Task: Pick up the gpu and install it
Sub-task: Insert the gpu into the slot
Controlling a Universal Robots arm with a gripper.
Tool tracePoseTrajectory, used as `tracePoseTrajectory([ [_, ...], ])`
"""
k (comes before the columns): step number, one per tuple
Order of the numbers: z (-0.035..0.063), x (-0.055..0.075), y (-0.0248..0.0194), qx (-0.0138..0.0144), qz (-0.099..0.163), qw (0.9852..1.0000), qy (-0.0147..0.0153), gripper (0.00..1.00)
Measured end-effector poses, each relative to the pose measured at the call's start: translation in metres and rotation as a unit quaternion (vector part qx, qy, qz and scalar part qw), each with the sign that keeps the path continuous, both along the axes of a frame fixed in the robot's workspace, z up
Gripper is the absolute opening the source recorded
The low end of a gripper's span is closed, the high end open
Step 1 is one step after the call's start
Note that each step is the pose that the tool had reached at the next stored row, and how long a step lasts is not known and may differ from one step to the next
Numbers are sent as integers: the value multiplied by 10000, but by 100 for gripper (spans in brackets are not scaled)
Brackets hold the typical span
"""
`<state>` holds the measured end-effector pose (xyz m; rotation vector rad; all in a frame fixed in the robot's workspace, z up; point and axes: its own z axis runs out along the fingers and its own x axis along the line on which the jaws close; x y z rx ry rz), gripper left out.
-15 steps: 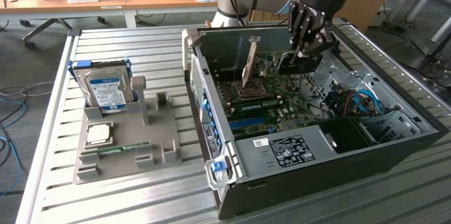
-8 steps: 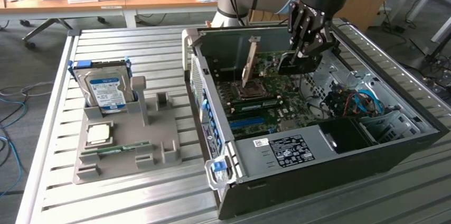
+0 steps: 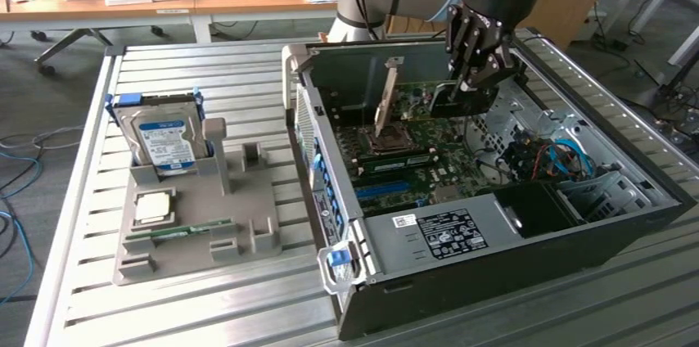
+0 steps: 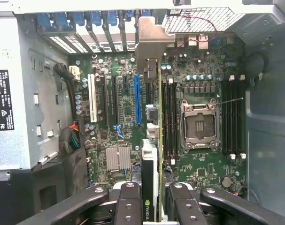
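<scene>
- A holder (image 3: pixel 186 259) sits at the exterior view's left on the slatted table (image 3: pixel 218 318).
- It carries one hard drive (image 3: pixel 162 138) standing on edge, one CPU chip (image 3: pixel 154 206) lying flat, and one RAM stick (image 3: pixel 180 232) in a groove.
- A strip of bare slats lies between the holder and the case (image 3: pixel 492 281), so the two are apart.
- The case lies on its side with its upper face open, and its walls rim the motherboard (image 3: pixel 437 171) all round.
- The gpu (image 3: pixel 385 105) hangs inside that opening, over the motherboard. Its silver bracket points toward the wall with the blue latches and is clear of that wall.
- I cannot tell whether the gpu's lower edge touches the board.
- The gripper (image 3: pixel 479 77) is clenched on the gpu, with a finger against each flat face at the end away from the bracket.
- From the wrist, the fingers (image 4: pixel 128 201) flank the card, which is seen edge-on. It runs alongside the one blue slot (image 4: pixel 137 101), between that slot and the black memory slots.
- The board also has one white slot (image 4: pixel 92 103), one silver heatsink (image 4: pixel 119 158), and one socket (image 4: pixel 198 124) with memory slots on both sides.
- At the exterior view's right, one labelled power supply (image 3: pixel 453 232) fills the case's near corner.
</scene>
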<state>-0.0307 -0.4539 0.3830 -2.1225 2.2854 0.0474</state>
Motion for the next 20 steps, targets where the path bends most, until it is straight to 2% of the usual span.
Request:
tracePoseTrajectory([
  [4, -2, 0, 0, 0, 0, 10000, 0, 27],
  [13, -72, 0, 0, 0, 0, 10000, 0, 27],
  [20, -77, 0, 0, 1, 0, 10000, -1, 27],
])
